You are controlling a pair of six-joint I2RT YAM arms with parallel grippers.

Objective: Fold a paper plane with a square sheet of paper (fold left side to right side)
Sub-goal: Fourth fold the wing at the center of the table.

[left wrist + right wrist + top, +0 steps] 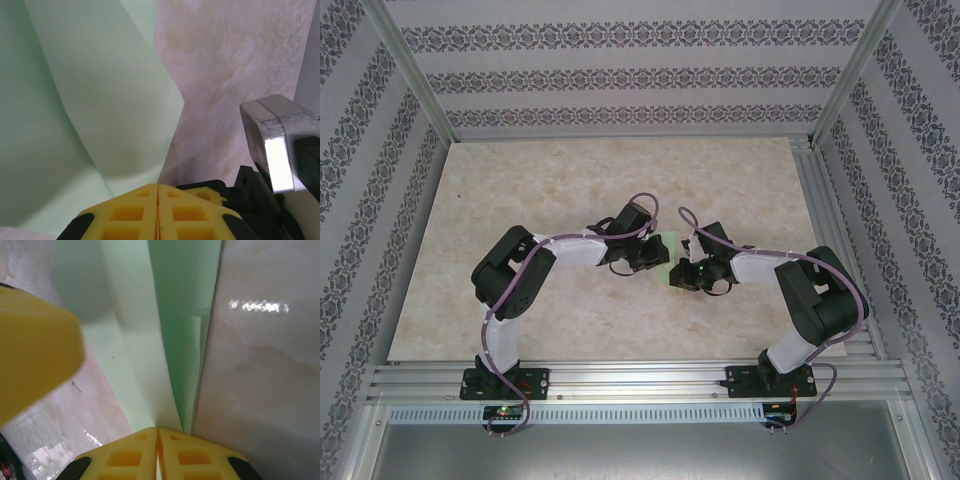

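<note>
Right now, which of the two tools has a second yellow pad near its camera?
The right tool: its wrist view shows a blurred yellow pad left of the green paper. The left tool's view shows a metal block instead.

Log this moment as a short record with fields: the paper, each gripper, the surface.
paper: pale green sheet of paper, partly folded, a flap lifted, between the two grippers
left gripper: fingers shut on the sheet's edge
right gripper: fingers shut on a fold of the sheet
surface: marbled beige table
</note>
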